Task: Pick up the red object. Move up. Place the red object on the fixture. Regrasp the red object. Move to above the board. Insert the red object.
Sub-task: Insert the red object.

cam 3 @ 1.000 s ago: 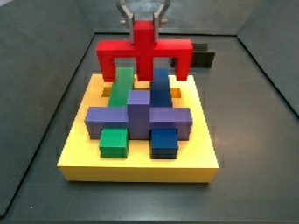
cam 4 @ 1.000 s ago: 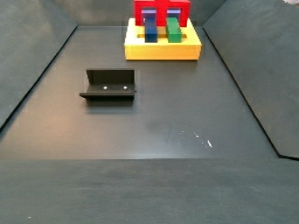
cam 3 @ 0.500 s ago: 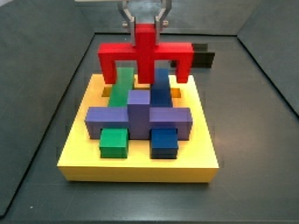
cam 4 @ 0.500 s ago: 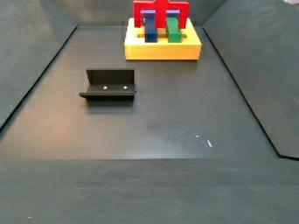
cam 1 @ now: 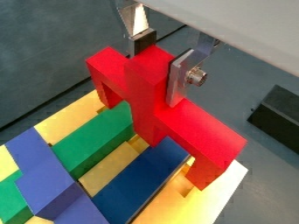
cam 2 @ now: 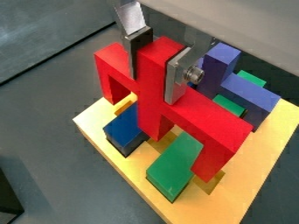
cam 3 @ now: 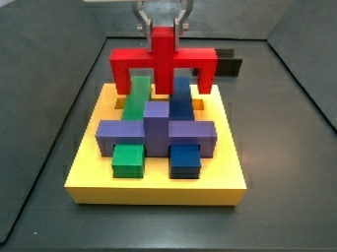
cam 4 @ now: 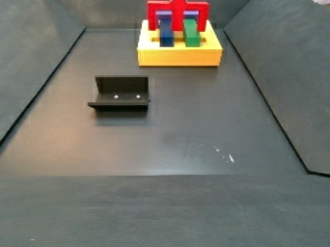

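Insertion is in hand: the pincer (cam 1: 158,61) pinches the red object's (cam 1: 163,109) stem above the board (cam 3: 158,182) at the desk's far edge. Next, lower it straight into the slots.

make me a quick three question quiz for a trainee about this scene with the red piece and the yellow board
1. True or false: the claw is shut on the stem of the red piece.
2. Where do the red piece's legs stand in relation to the yellow board?
A. Above the board's surface, straddling the green bar and blue bar
B. On the black bracket
C. On the bare floor
3. Fill in: the purple cross block lies on the ____.

Key
1. True. Both wrist views show the silver fingers clamping the stem.
2. A. The legs are not yet seated.
3. Board, across the green and blue bars.
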Available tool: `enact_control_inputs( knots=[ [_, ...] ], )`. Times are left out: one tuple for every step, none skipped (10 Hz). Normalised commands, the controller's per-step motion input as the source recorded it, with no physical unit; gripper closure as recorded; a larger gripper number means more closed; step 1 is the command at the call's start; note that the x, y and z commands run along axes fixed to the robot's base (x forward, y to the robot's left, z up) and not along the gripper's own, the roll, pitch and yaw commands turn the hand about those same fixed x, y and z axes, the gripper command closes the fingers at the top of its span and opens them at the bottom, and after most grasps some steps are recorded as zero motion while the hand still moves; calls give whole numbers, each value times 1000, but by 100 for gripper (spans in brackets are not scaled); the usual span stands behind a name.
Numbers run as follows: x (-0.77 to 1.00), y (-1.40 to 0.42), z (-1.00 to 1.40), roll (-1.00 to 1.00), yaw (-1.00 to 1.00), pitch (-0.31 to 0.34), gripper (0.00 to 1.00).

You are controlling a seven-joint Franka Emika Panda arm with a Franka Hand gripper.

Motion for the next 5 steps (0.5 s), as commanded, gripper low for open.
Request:
enact_control_inputs(
  knots=[
    [-171,0,0,-16,0,-7,100],
    [-77,0,-40,-9,0,-34,100],
    [0,0,-206,0,0,-51,100],
    [0,0,-317,4,0,-64,100],
    [109,0,-380,14,0,-46,100]
  ],
)
